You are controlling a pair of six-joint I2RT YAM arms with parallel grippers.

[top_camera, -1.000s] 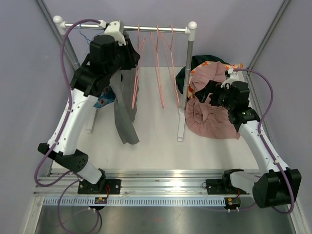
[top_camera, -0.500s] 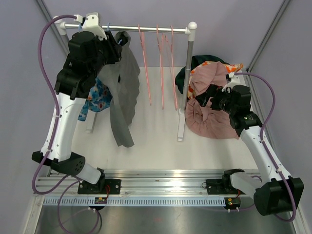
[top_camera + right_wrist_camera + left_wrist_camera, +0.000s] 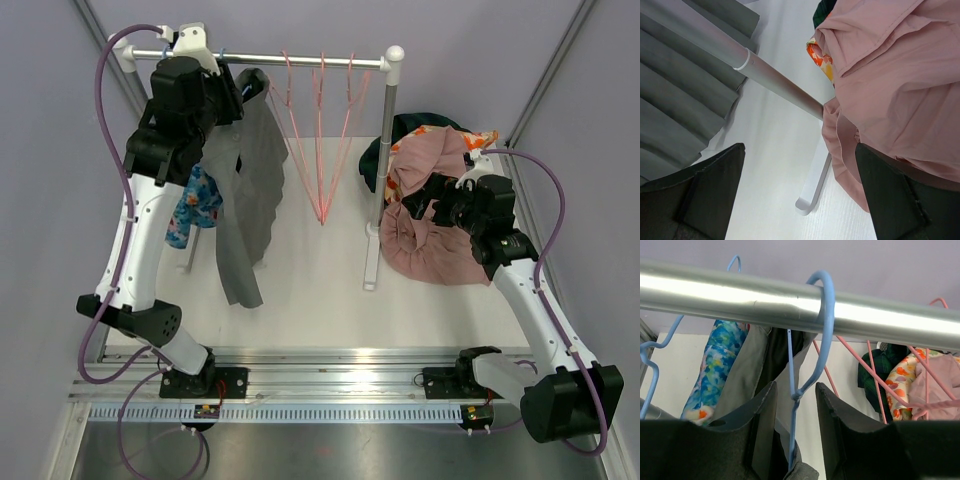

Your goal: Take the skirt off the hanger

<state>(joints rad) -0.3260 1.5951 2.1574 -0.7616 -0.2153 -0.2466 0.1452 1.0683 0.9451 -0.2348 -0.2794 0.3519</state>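
The left fingers (image 3: 765,410) are raised to the rail (image 3: 740,297), standing apart with the twisted neck of the blue hanger (image 3: 825,325) between them. A gap shows on either side of the wire, so they straddle it rather than pinch it. The hook curls over the rail just above the fingertips. The grey skirt (image 3: 250,190) hangs from this hanger below the fingers and drapes down toward the desk (image 3: 320,290), with a floral garment (image 3: 715,365) just beyond it on the fingers' left. This placement probably lets the fingers steady or lift the hanger while the skirt is worked free.

The right fingers (image 3: 715,185) are spread wide and hold nothing. They hover beside a heap of pink garment (image 3: 890,75), well apart from the skirt. The empty pink hangers (image 3: 322,140) dangle between the two arms. The skirt looks not yet freed, and the right arm would likely have to cross over to pull it.
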